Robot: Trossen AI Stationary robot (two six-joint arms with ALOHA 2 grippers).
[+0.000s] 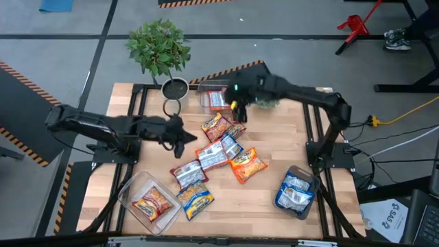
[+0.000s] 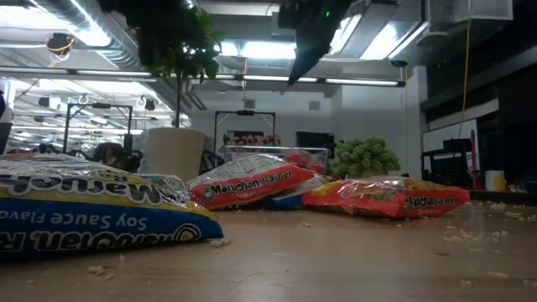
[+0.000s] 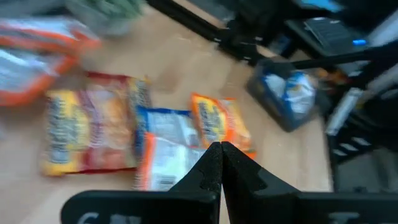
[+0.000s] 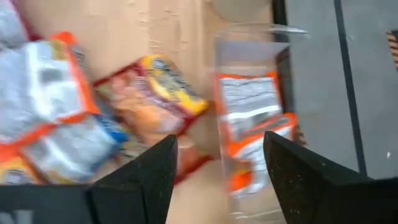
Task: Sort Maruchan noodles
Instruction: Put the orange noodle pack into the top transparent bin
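High view shows the Maruchan noodles (image 1: 219, 147) heaped mid-table, two orange packets (image 1: 217, 101) already lying in the clear tub (image 1: 212, 96) at the far edge. Just beside that tub hangs the right gripper (image 1: 238, 110), fingers apart and empty, apparently after a drop; it should lift clear before reaching for the next matching packet. The left gripper (image 1: 184, 137) hovers beside the pile, fingers pressed together, holding nothing. Packets look flat, crinkly and slippery on bare wood.
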